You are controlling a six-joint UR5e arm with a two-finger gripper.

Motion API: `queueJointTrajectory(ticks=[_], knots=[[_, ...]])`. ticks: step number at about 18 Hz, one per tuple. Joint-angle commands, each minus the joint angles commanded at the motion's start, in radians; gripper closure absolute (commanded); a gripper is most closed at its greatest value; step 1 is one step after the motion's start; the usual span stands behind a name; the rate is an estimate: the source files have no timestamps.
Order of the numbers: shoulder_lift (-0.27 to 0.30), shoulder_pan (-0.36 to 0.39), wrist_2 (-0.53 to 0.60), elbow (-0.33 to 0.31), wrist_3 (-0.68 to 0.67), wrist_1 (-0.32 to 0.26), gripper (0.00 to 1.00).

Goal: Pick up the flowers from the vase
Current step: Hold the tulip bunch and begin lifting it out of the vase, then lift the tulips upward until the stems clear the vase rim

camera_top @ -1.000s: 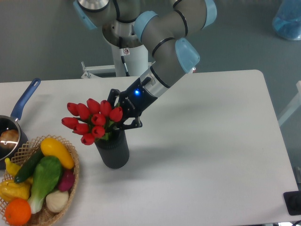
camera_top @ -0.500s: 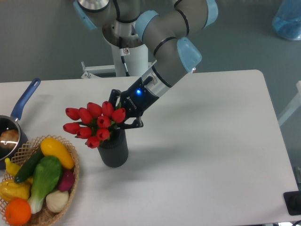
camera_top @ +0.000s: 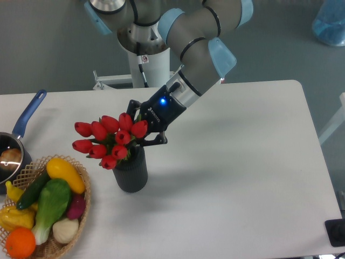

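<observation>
Tulips, red, the flowers (camera_top: 108, 141), sit in the vase (camera_top: 131, 172) at table centre-left, buds leaning toward nine o'clock. The gripper (camera_top: 139, 136) comes in from two o'clock and appears clamped around the bunch just above the rim. Stems run roughly upright, so lifting likely means pulling toward twelve o'clock.

Tool (camera_top: 141, 129) fingertips sit behind the flowers (camera_top: 107, 140), so can't tell if they pinch the stems; stems & leaves mostly hidden by the buds and the vase (camera_top: 130, 171) rim. Saucepan (camera_top: 13, 145) cut off by the left edge, contents too blurry to ID; basket (camera_top: 81, 208) and its veg cropped at bottom-left. Arm's upper part runs out the top edge, a blue thing (camera_top: 330, 24) is clipped top-right, a dark object (camera_top: 336, 233) clipped bottom-right.
</observation>
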Motion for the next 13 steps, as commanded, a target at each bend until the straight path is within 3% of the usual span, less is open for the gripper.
queueJointTrajectory(ticks=[13], knots=[[0.066,0.035,-0.074,0.005,-0.061,-0.009,0.75]])
